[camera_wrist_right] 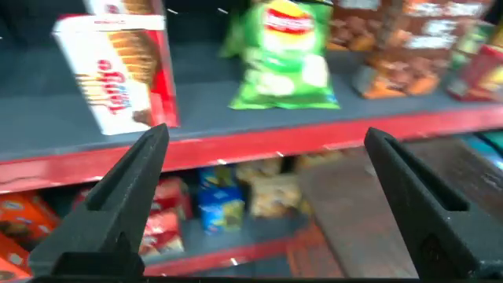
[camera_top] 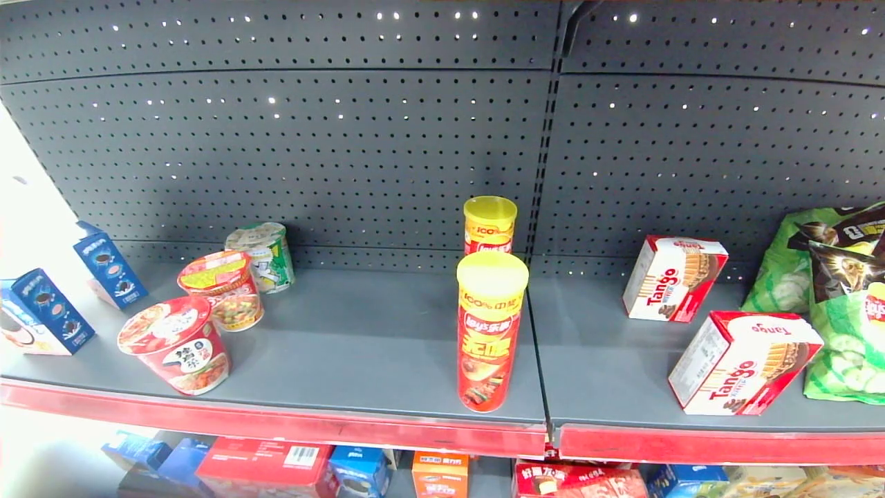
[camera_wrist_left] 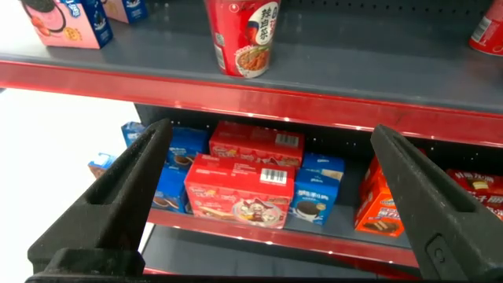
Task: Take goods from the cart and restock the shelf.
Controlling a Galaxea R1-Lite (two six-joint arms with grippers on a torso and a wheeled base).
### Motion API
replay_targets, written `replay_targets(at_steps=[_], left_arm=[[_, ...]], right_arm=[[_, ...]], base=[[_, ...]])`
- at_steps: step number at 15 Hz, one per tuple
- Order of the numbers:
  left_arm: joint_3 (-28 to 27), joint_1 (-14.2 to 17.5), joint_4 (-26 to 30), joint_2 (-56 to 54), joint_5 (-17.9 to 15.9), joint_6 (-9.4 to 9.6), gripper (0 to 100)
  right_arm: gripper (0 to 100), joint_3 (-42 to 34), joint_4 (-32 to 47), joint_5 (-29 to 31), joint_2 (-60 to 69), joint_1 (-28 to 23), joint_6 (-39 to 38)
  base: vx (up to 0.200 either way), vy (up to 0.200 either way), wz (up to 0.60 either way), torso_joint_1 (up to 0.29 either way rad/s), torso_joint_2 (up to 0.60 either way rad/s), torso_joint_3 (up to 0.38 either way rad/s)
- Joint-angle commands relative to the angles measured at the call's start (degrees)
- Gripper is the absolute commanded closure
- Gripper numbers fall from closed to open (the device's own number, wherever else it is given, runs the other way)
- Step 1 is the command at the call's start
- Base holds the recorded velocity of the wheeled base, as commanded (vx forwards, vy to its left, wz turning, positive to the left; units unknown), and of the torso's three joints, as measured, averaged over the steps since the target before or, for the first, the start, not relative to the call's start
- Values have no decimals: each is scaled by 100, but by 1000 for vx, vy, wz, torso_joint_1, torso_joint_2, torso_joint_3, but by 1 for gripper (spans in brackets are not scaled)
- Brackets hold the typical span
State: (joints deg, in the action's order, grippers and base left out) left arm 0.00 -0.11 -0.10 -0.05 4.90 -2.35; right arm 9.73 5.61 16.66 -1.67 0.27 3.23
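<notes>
Two red chip cans with yellow lids stand upright mid-shelf, one at the front [camera_top: 489,330] and one behind it [camera_top: 489,225]. Three noodle cups [camera_top: 178,344] line up on the shelf's left side. Two white-and-red wafer boxes [camera_top: 743,362] lie on the right. My left gripper [camera_wrist_left: 271,208] is open and holds nothing; it hangs in front of the lower shelf, below a red noodle cup [camera_wrist_left: 245,35]. My right gripper [camera_wrist_right: 275,208] is open with nothing in it, in front of the red shelf edge [camera_wrist_right: 259,145], below a wafer box [camera_wrist_right: 118,67] and a green chip bag [camera_wrist_right: 287,55].
Blue cookie boxes [camera_top: 48,311] stand at the shelf's far left and green snack bags [camera_top: 840,304] at the far right. The grey shelf [camera_top: 359,346] has free room between cups and cans. The lower shelf holds red boxes [camera_wrist_left: 240,189], blue boxes [camera_wrist_left: 314,192] and an orange box [camera_wrist_left: 377,208].
</notes>
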Motion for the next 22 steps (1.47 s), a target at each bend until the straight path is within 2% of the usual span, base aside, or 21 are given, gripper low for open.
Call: replay_targets(at_steps=[1,2,6,9,11,14,15,17,21,22], left_arm=[[0,2,-8,14,2,-2,0],[0,2,1,14,2,-2,0],[0,2,-8,14,2,-2,0],[0,2,1,14,2,-2,0],[0,2,1,14,2,-2,0],[0,2,-8,14,2,-2,0],[0,2,-8,14,2,-2,0],[0,2,1,14,2,-2,0],[0,2,-8,14,2,-2,0],[0,2,1,14,2,-2,0]], right_arm=[[0,-815,-578,-67,167,-27,-7],[0,-964,-921,-120,167,-27,-42],[0,-964,-904,-199,167,-27,-86],[0,-955,-904,-1297,167,-18,-112],[0,-964,-904,-1693,167,-18,-59],[0,-973,-974,-1666,167,-18,-59],[0,-973,-1027,-1499,167,-27,-200],[0,-973,-1018,-1526,167,-27,-393],[0,-973,-974,-1614,167,-18,-130],[0,-973,-684,-1772,167,-18,-103]], base=[[0,0,0,0,0,0],[0,0,0,0,0,0],[0,0,0,0,0,0],[0,0,0,0,0,0],[0,0,0,0,0,0],[0,0,0,0,0,0],[0,0,0,0,0,0],[0,0,0,0,0,0],[0,0,0,0,0,0],[0,0,0,0,0,0]])
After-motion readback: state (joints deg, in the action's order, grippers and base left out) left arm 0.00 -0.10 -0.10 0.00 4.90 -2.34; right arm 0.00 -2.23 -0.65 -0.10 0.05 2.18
